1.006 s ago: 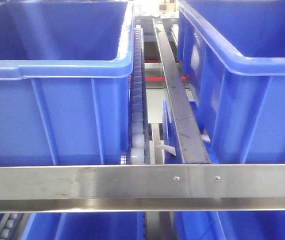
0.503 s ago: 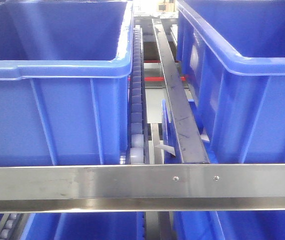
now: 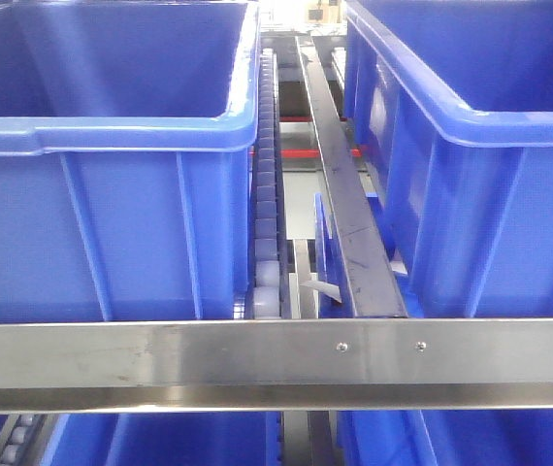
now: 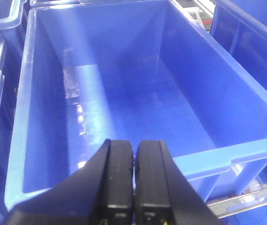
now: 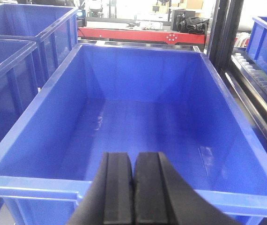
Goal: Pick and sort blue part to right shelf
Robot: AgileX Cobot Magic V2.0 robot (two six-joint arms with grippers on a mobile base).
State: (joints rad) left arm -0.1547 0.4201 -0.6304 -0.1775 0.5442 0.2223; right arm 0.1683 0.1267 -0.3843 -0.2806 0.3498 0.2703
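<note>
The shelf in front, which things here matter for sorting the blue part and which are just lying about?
Job: right shelf, steel front rail; left bin and right bin, both showing nothing inside; left gripper and right gripper, fingers together. Blue part: not in view.

Lying about: red bar, dark bag behind.

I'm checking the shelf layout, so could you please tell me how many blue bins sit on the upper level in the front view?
2: one bin left of the roller track, another bin right of it. More blue shows below the steel rail, partly hidden.
</note>
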